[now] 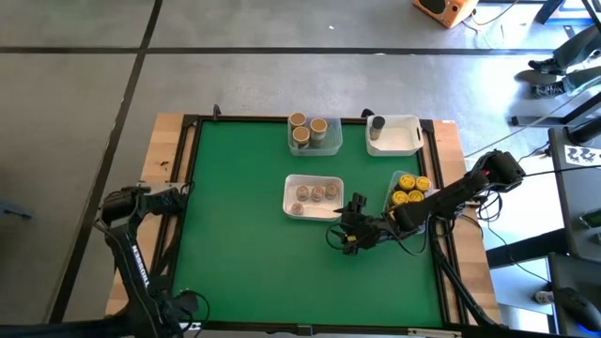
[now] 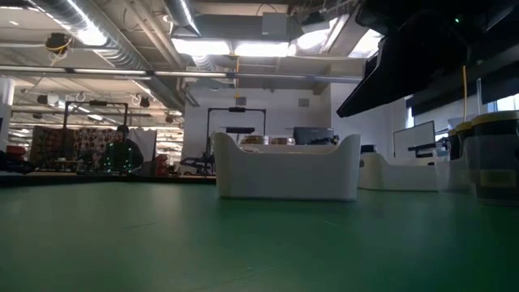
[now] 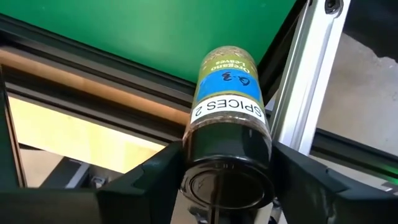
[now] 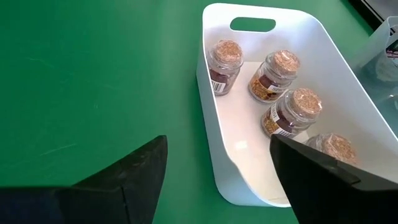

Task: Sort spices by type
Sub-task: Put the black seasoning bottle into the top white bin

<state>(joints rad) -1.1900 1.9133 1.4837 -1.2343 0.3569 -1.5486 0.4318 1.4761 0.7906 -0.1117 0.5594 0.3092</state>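
Observation:
My left gripper [image 3: 227,186] is at the table's left edge [image 1: 177,195], shut on a spice jar [image 3: 229,93] with a black lid and a blue label. My right gripper [image 1: 349,225] hovers open, holding nothing, just right of a white tray [image 4: 214,124] of cork-lidded jars [image 4: 289,62]. A clear tray [image 1: 315,133] at the back holds tan-lidded jars standing on their bases. Another clear tray [image 1: 410,188] at the right holds yellow-lidded jars. A white tray [image 1: 394,134] at the back right holds one dark-lidded jar. My left gripper pinches the jar's black lid [image 3: 227,162] between its two fingers [image 3: 155,177], one on each side. The fingers come steeply from above. The jar points away below them, base end down and tilted, over the mat beside the table's frame; whether its base touches anything I cannot tell.
The table's black frame and wooden rim [image 3: 93,93] run right beside the held jar, with an aluminium post [image 3: 311,68] close by. Open green mat [image 1: 235,235] lies between the left edge and the trays. In the low view the white tray [image 2: 285,166] stands mid-table.

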